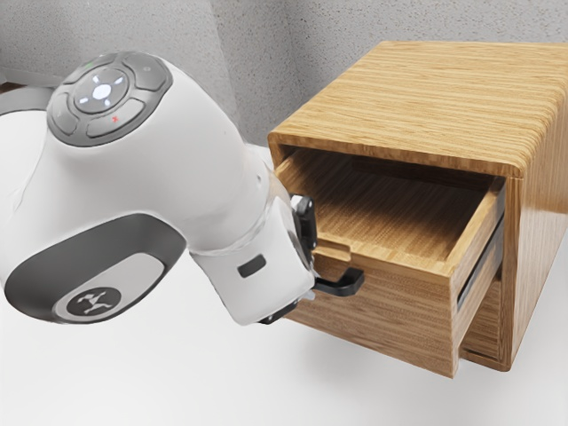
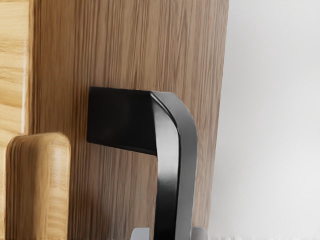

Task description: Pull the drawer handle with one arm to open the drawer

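A wooden cabinet [image 1: 444,98] stands on the white table, at the exterior view's right. Its drawer [image 1: 382,311] is pulled partway out, and the bare wooden inside shows from above. The black drawer handle [image 1: 348,283] sticks out from the drawer front, right at my hand. My gripper [image 1: 315,287] is at that handle, mostly hidden behind my white wrist. In the wrist view the black handle [image 2: 170,165] runs straight down into my gripper [image 2: 169,234]. Grey fingertips [image 2: 140,233] sit against the handle on both sides.
The white table [image 1: 177,382] spreads out in front of the cabinet and under my arm. A grey wall [image 1: 266,53] rises behind. In the wrist view the top edge of the drawer lies beside the drawer front [image 2: 125,55].
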